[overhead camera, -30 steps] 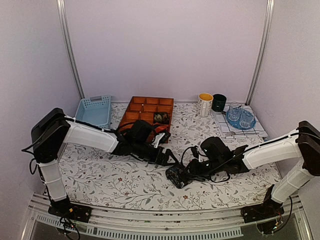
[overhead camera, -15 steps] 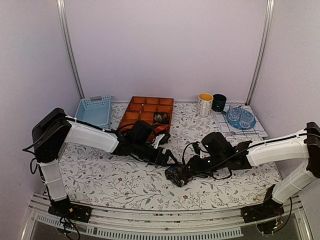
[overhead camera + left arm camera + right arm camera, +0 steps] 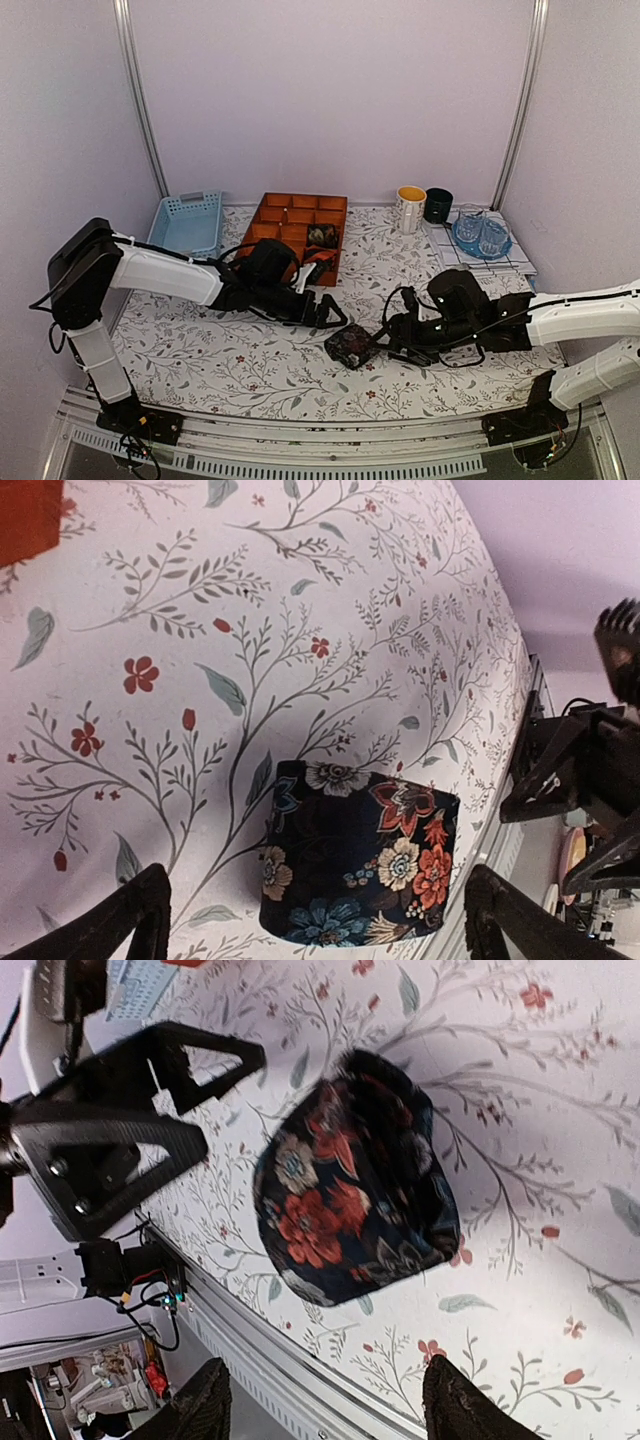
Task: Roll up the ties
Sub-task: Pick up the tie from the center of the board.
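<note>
Both arms are still near the middle of the table: the right gripper (image 3: 386,340), which was closed around the rolled tie (image 3: 351,347) a second ago, now stands with its jaws apart and clear of it. The left gripper (image 3: 338,320) is also still close to the tie, spread wide and holding nothing. The tie sits free on the tablecloth (image 3: 220,350) between the two, near the front edge. It touches neither claw, while what looks like another coil (image 3: 322,236) rests in a compartment of the wooden tray (image 3: 270,226) behind. The main risk, as I judge it, is the roll springing open. Nothing pins its outer end, the cloth looks smooth and slippery, and the coil is already squashed into a lopsided oval rather than a tight drum. A finger brushing it on the way out, or a pinch across the wrong axis, could tip it or slacken the layers. The tie is dark navy fabric printed with red, cream and blue flowers, soft-edged and squat. The tablecloth is white with thin printed sprigs, and the fingers are matt black plastic with triangular cut-outs.
</note>
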`<act>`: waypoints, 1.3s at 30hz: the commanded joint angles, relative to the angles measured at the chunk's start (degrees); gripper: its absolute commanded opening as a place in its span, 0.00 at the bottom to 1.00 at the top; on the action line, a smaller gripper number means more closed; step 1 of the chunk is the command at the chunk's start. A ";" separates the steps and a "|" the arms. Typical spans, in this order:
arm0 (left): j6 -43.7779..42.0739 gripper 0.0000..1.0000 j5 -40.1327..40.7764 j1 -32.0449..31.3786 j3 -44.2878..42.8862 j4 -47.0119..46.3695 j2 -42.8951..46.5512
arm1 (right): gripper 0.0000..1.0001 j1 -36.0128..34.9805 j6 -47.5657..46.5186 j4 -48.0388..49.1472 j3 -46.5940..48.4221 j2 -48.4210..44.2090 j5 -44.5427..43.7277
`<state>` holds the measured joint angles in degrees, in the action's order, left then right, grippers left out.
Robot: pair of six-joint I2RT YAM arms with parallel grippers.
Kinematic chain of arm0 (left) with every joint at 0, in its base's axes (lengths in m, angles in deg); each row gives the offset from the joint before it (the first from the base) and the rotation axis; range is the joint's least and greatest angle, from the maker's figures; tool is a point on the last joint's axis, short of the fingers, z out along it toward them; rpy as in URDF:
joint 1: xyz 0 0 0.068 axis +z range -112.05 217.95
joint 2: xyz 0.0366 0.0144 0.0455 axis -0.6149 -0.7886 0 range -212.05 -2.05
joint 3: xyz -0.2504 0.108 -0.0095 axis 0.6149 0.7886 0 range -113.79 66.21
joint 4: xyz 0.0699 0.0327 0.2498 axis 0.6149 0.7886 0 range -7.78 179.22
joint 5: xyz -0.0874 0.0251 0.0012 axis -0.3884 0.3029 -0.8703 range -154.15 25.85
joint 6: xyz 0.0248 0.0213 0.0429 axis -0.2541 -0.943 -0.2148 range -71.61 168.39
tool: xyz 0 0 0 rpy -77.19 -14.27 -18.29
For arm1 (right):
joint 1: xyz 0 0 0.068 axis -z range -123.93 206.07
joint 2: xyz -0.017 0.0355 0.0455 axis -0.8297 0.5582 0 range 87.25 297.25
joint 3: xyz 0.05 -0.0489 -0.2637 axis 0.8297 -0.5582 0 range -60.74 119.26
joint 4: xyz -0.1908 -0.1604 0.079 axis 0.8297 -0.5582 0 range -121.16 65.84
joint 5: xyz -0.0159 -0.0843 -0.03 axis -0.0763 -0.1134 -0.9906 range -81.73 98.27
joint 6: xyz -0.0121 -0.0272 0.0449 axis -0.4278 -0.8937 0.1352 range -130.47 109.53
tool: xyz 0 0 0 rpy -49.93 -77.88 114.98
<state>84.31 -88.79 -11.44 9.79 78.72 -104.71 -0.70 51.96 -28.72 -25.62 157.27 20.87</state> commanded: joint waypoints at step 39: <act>1.96 0.93 -5.86 3.97 0.37 -6.93 -5.98 | 0.73 -3.43 25.33 31.57 -9.29 15.47 -9.73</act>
<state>86.39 -93.71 -8.66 11.86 72.62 -109.14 -4.51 77.21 2.21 -34.37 175.89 13.35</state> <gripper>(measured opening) 0.935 0.732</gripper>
